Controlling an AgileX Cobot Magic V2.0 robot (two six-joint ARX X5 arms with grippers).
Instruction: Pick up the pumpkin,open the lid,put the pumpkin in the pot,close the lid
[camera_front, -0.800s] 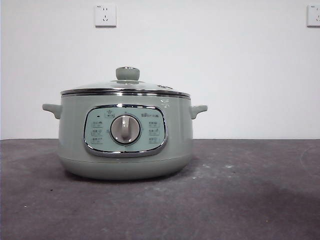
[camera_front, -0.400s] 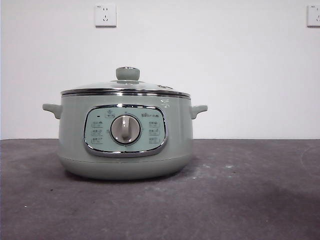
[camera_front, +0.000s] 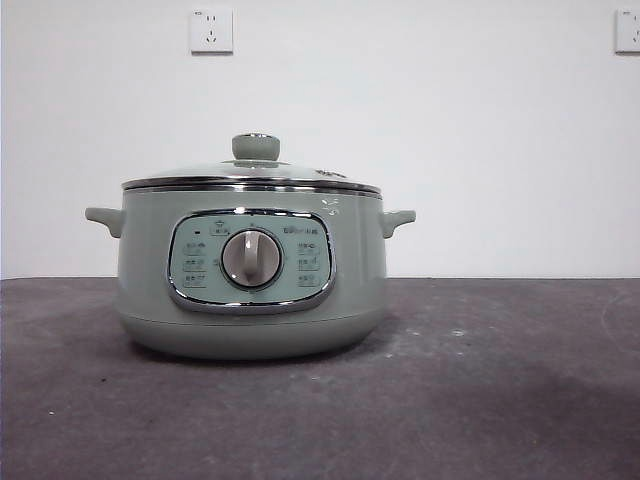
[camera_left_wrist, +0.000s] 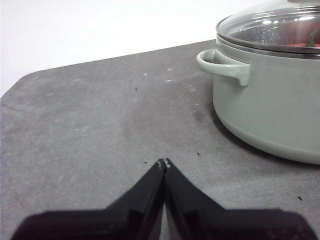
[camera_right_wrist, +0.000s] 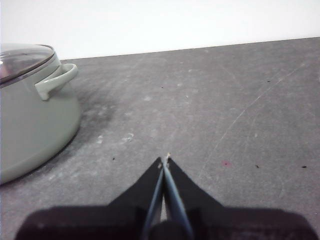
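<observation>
The pot (camera_front: 250, 275) stands on the dark grey table (camera_front: 500, 400), left of centre in the front view, with bare table surface to its 3 o'clock side and in front of it. In the left wrist view the table's far edge meets the white wall (camera_front: 450, 130) and curves round at one corner; open surface lies between the left gripper (camera_left_wrist: 164, 163) and the pot. In the right wrist view a wide stretch of table is free around the right gripper (camera_right_wrist: 165, 160).

The table cover is matte and speckled, with pale scuffs. The pot is round, smooth and sage green, with a handle at 3 and 9 o'clock and a chrome-framed panel carrying a silver dial (camera_front: 251, 258). The lid (camera_front: 250, 175) sits seated on the pot; its dome is glass with a chrome rim and a round green knob (camera_front: 255, 147).

The pumpkin (camera_left_wrist: 300, 44) is inside the pot, visible only as an orange-red patch through the glass.

Both grippers are clenched, tips touching, holding nothing, each low over the table and well apart from the pot.
</observation>
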